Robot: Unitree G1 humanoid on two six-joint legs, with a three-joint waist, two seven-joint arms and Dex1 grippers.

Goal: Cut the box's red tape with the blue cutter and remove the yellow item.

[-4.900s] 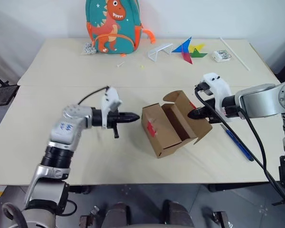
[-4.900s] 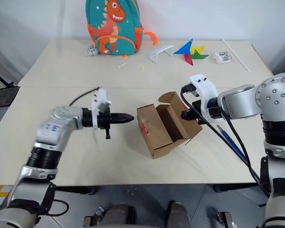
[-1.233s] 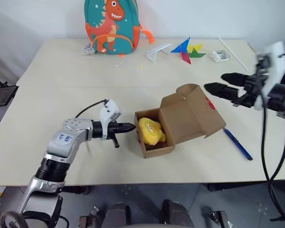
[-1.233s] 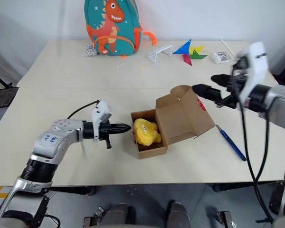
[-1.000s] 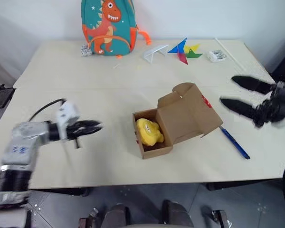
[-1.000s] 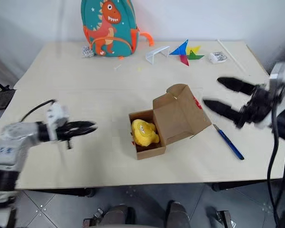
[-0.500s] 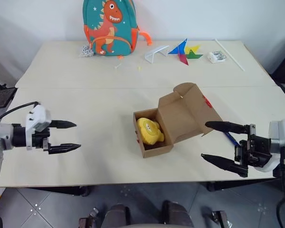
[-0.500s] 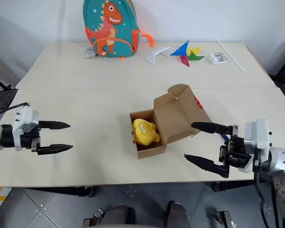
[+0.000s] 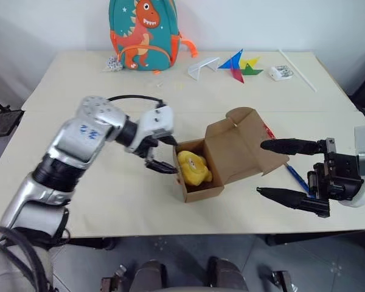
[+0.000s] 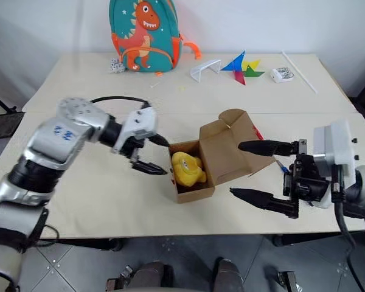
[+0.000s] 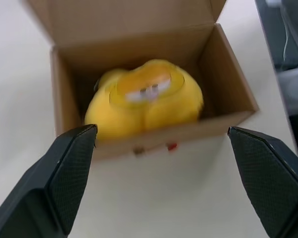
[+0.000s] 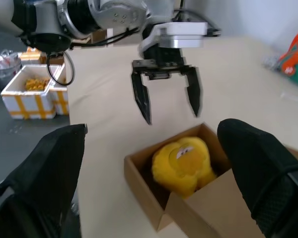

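The box sits open on the table, its lid tipped back. The yellow item lies inside it. The left gripper is just beside the box's open side, fingers spread wide, one above the rim and one lower down. The right gripper is on the other side of the box, fingers also wide apart, holding nothing. The blue cutter lies flat on the table between the right gripper's fingers, near the lid. The red tape shows on the lid edge, above the cutter.
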